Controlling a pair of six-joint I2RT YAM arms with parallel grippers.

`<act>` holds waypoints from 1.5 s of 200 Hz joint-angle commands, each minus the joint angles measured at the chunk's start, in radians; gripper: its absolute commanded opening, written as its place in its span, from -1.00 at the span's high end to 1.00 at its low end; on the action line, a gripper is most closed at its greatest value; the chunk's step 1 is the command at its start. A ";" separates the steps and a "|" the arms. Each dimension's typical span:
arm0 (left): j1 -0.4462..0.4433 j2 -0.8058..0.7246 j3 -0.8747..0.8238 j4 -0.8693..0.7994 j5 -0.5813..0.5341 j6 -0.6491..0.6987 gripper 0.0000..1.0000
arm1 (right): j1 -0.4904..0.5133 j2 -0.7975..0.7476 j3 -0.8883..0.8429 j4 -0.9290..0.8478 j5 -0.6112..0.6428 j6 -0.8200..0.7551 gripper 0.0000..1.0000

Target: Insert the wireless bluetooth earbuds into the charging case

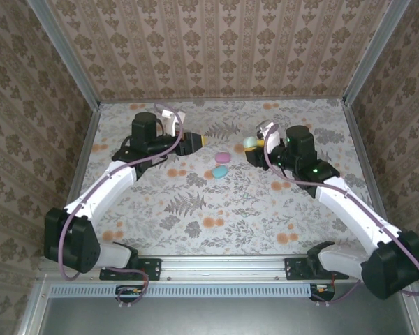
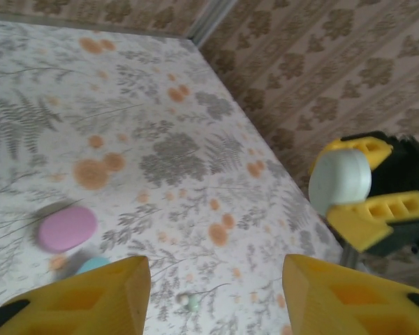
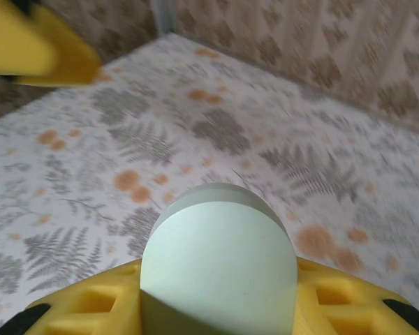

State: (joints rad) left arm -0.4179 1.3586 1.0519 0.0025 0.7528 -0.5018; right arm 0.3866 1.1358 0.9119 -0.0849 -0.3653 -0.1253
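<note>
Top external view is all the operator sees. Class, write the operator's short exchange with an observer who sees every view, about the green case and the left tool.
Operator: Is the green case gripped squarely?
Observer: From the right wrist, the green case sits centred between the right tool's yellow fingers.
Operator: Is anything near the left tool?
Observer: From the left wrist, a tiny pale bud lies on the mat, showing between the left tool's parted fingers, ungripped.
</note>
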 commanded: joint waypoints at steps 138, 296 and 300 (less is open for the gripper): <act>-0.170 0.071 0.186 -0.002 0.143 -0.055 -0.04 | 0.165 -0.008 0.086 0.007 0.065 -0.206 0.38; -0.219 0.124 0.259 -0.133 0.155 0.049 0.50 | 0.209 0.018 0.121 0.002 0.152 -0.231 0.36; -0.220 0.124 0.259 -0.132 0.154 0.047 0.53 | 0.210 0.017 0.121 0.001 0.153 -0.235 0.35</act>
State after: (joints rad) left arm -0.6353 1.4883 1.2831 -0.1272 0.8902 -0.4713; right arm 0.5877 1.1606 1.0046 -0.0948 -0.2218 -0.3424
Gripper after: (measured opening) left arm 0.286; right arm 0.415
